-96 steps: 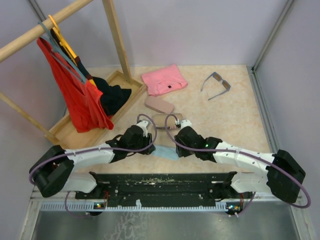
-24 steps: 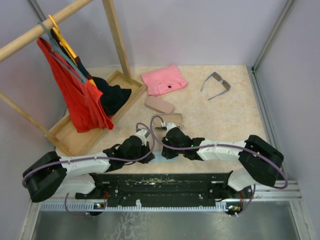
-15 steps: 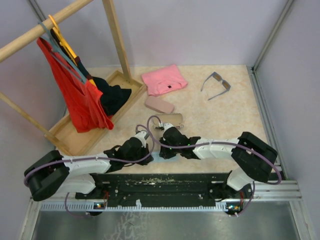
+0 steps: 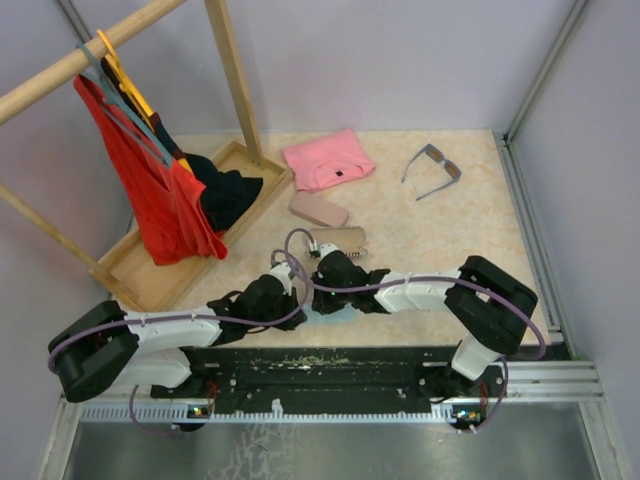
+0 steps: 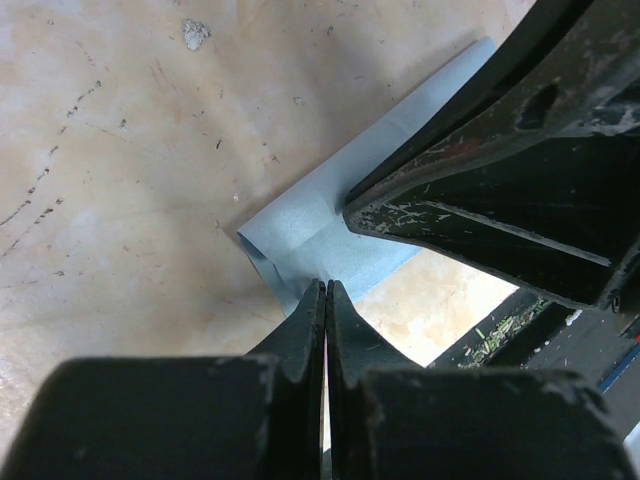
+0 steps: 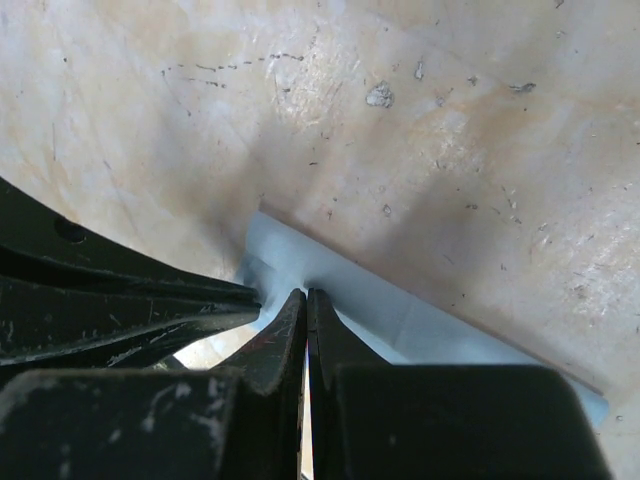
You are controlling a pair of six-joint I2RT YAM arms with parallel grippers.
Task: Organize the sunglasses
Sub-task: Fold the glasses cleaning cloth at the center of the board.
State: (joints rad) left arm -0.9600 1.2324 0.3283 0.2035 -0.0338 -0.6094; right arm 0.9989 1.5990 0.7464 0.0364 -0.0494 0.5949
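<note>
Sunglasses [image 4: 432,170]: grey-blue pair, temples unfolded, lying far right on the worktop [image 4: 450,240], well apart from both robot arms.
Progress: judged barely begun; that pair is untouched and has yet to be folded and put away.
Left fingers [image 5: 300,335]: pressed shut, tips at a folded edge of the light blue cloth [image 5: 310,225]; whether they pinch it cannot be told.
Right fingers [image 6: 285,335]: likewise shut, tips on the same cloth.
Materials: thin, matte, creased cloth; mottled, scuffed beige worktop; hard frame, dark lenses.

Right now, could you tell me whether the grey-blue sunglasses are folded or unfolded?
Unfolded: the sunglasses lie with both temple arms swung out from the frame.
</note>
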